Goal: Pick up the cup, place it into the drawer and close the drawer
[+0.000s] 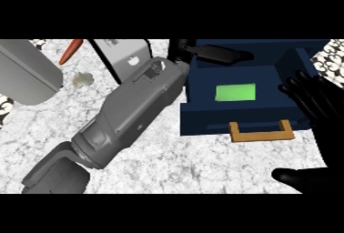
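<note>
1 drawer, 2 hands.

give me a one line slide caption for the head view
Left hand reaches over the open navy drawer; right hand open beside its wooden handle.

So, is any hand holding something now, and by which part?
Cannot be told: the left hand reaches over the open drawer, no cup visible. The right hand is open, holding nothing.

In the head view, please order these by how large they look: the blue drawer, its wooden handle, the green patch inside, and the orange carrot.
1. Blue drawer
2. Wooden handle and green patch: look alike, not ranked
3. Orange carrot, partly cut off at the top
</note>
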